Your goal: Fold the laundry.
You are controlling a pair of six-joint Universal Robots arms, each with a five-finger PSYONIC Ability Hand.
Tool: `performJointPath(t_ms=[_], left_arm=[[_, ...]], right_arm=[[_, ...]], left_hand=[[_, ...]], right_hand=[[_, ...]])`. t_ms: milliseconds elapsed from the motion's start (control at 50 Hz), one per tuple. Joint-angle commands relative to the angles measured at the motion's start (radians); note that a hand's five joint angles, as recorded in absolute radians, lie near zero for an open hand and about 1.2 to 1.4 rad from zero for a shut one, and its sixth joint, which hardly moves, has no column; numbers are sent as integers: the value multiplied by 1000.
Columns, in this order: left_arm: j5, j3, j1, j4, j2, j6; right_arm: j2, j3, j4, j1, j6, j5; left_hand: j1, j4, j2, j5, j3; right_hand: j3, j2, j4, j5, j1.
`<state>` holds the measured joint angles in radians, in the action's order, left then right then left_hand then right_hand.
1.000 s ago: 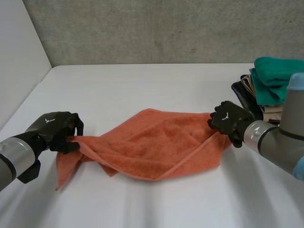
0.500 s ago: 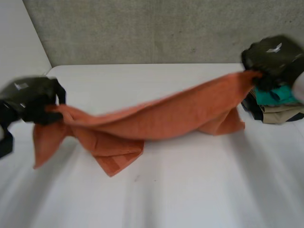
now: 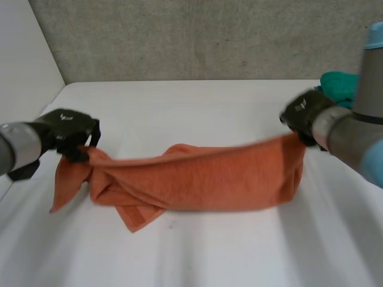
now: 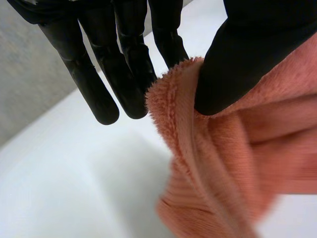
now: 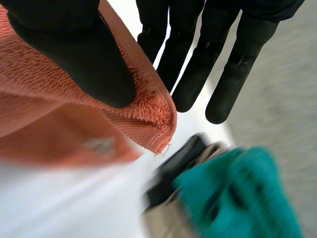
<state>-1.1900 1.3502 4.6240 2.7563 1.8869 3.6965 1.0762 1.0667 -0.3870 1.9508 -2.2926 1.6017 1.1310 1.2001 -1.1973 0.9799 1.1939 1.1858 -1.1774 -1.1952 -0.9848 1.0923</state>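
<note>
Head view: an orange towel (image 3: 197, 182) stretched sideways across a white table (image 3: 209, 107), held up at both ends by my two black hands. My left hand (image 3: 69, 134) has the left end and my right hand (image 3: 305, 113) the right end, which sits a little higher. The towel's long axis runs straight from one hand to the other, side to side in front of me. Its upper edge is pulled fairly taut between them, and the rest hangs down so the lower part rests on the table.

Left wrist view: my thumb presses the towel's fuzzy edge against my fingers – a pinch, with the fingers long and nearly straight behind the cloth. Right wrist view: the same grip, my thumb clamping a corner of the towel against straight fingers.

The left end is bunched and twisted, with a loose flap drooping beside my left hand and a folded corner poking out below. The right end hangs cleaner.

A pile of folded laundry (image 3: 338, 84), teal on top, sits on the table just behind my right hand.

Each hand is at its own end, so neither is nearer. I judge the next move depends on that side-to-side line – spreading the towel flat before any fold.
</note>
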Motion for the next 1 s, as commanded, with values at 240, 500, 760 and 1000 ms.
performJointPath(t_ms=[240, 500, 760, 1000], left_arm=[[-183, -416, -1, 675, -5, -385], [-62, 4, 42, 617, -81, -371], [0, 362, 70, 668, 126, -113], [101, 443, 156, 566, 55, -15]], right_arm=[[5, -221, 1053, 28, -341, 41], [-7, -11, 844, 30, -380, -68], [-137, 278, 556, 36, -306, -109], [-26, 423, 528, -30, -327, -102]], left_hand=[[265, 196, -199, 242, 202], [265, 196, -199, 242, 202], [265, 196, -199, 242, 202], [-535, -604, 601, -559, -598]], right_hand=[[211, -219, -201, -237, 304], [211, -219, -201, -237, 304], [211, -219, -201, -237, 304], [211, -219, -201, -237, 304]])
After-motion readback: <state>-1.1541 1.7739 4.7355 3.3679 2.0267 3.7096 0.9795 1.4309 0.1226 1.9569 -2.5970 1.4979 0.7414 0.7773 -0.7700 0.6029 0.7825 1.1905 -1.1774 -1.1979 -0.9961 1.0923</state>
